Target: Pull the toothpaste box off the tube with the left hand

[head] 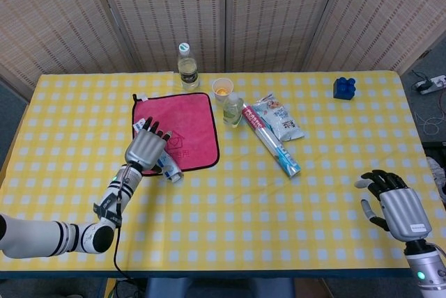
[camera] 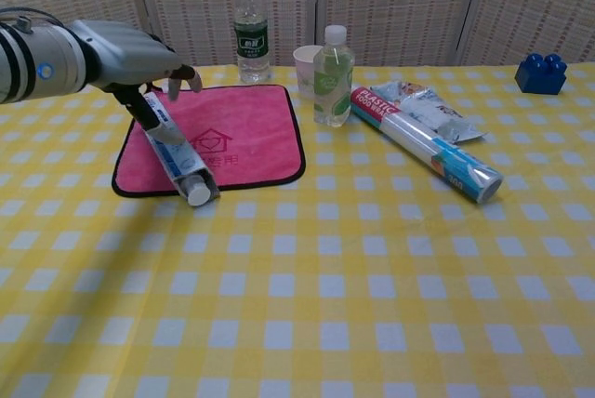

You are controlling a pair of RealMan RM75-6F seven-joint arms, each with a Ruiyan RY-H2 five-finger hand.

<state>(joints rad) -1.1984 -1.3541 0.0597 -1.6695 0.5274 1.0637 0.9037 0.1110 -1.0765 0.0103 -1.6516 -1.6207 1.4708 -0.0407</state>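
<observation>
My left hand (head: 145,148) (camera: 130,52) grips the toothpaste box (camera: 173,152) (head: 170,170) at its far end, over the left edge of the pink cloth (head: 191,124) (camera: 251,138). The white and blue pack slants down toward the front, its lower end over the middle of the cloth's front edge. A round white end (camera: 198,195) shows at that lower tip. Whether box and tube have come apart I cannot tell. My right hand (head: 394,204) hovers at the table's front right with fingers spread and nothing in it.
Behind the cloth stand a water bottle (head: 187,67) (camera: 248,21), a paper cup (head: 222,89) and a small bottle (camera: 333,77). A plastic wrap roll (camera: 428,156) and snack bag (head: 279,117) lie to the right. A blue block (head: 344,88) sits far right.
</observation>
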